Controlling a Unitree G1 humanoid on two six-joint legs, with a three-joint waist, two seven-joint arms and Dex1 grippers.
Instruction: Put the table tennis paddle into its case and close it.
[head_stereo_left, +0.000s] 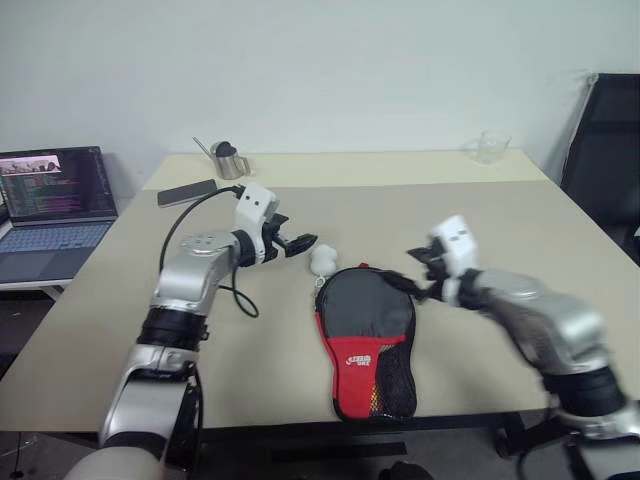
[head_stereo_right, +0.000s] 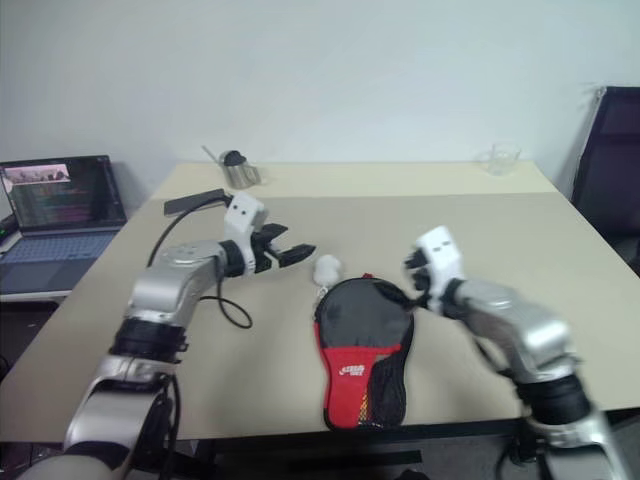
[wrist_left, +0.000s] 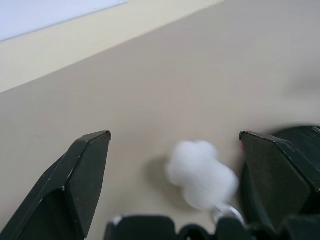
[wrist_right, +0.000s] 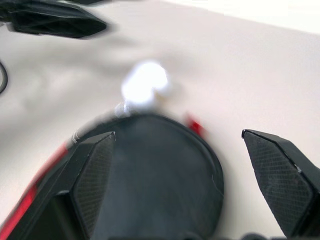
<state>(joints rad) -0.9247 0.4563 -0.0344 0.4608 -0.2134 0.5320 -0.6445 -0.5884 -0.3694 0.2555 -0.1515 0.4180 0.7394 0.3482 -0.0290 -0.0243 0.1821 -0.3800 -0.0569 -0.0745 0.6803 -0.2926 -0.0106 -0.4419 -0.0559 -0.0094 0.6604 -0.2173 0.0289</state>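
**Arms and grippers, both raised**

Left arm: bent at the elbow, forearm reaching toward 1 o'clock. Left gripper (head_stereo_left: 303, 243) near level, jaws spread wide, black fingers (wrist_left: 80, 175) well apart, nothing between them.

Right arm: forearm angled toward 10 o'clock, wrist tipped slightly down. Right gripper (head_stereo_left: 420, 272) jaws spread wide, fingers (wrist_right: 280, 175) well apart, nothing gripped.

Grippers face each other, apart.

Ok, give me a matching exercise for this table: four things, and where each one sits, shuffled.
Things:
1. case
2. pompom
3. laptop
4. glass

Places:
A. far right part of the table
B. near edge, between the hands
C. off the table, to the left
D. at the case's far end

Pairs: 1-B, 2-D, 3-C, 4-A
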